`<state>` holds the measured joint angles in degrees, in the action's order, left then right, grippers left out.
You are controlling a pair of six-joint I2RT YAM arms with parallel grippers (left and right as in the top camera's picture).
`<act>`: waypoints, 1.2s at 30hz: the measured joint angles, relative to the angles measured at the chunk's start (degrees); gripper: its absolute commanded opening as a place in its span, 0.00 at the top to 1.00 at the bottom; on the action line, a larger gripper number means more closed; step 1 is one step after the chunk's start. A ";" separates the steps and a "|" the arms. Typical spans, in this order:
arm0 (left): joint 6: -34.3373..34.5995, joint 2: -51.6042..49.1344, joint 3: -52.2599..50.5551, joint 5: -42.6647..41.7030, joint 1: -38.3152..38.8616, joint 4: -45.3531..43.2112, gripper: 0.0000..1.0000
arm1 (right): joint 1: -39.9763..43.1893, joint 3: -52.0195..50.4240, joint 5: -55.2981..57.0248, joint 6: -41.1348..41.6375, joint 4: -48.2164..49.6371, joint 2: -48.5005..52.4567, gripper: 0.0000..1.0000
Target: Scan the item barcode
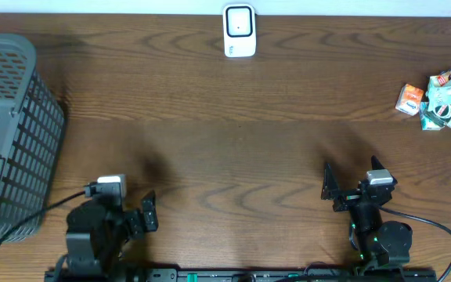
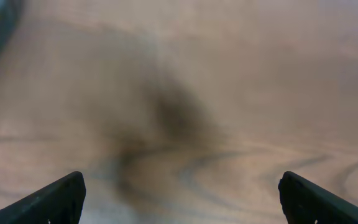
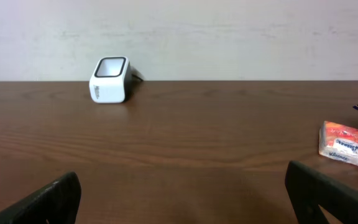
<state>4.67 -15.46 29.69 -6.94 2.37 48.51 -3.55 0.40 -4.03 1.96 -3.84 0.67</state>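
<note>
Here, both arms sit at the near edge of the table point(image 1: 225, 133), and neither holds anything. The left gripper point(image 1: 148, 211) has its jaws spread wide; in its wrist view the two fingertips point(image 2: 55, 202) stand at the bottom corners with only blurred wood between them. The right gripper point(image 1: 330, 186) is spread just as wide over bare wood and faces the far side of the table.

The scanner point(image 1: 239, 31), a small white block with a dark window, stands upright at the middle of the far edge, just in front of the pale wall point(image 3: 229, 31). The items lie at the far right, well apart from both grippers. An orange pack point(image 1: 410, 99) lies just beside a crumpled heap of green packets point(image 1: 449, 100), on the heap's left. From the right wrist the orange pack shows low at the right and the scanner far off to the left.

A grey basket point(image 1: 6, 133) stands at the table's left end, beyond the left arm. Its inside is not clearly visible.
</note>
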 measured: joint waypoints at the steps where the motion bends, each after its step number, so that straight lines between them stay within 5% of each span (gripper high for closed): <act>1: 0.00 1.27 -0.48 0.00 0.00 -0.87 0.03 | 0.00 0.00 0.00 0.00 0.00 0.00 0.01; 19: 0.02 13.14 -21.42 -3.63 0.00 -41.00 0.02 | 0.00 0.00 0.00 0.00 0.00 0.00 0.01; 36: 0.02 14.80 -29.05 -3.67 0.00 -54.18 0.03 | 0.00 0.00 0.00 0.00 0.00 0.00 0.01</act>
<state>4.69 -0.67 0.64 -10.61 2.37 -5.67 -3.55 0.40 -4.03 1.96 -3.84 0.67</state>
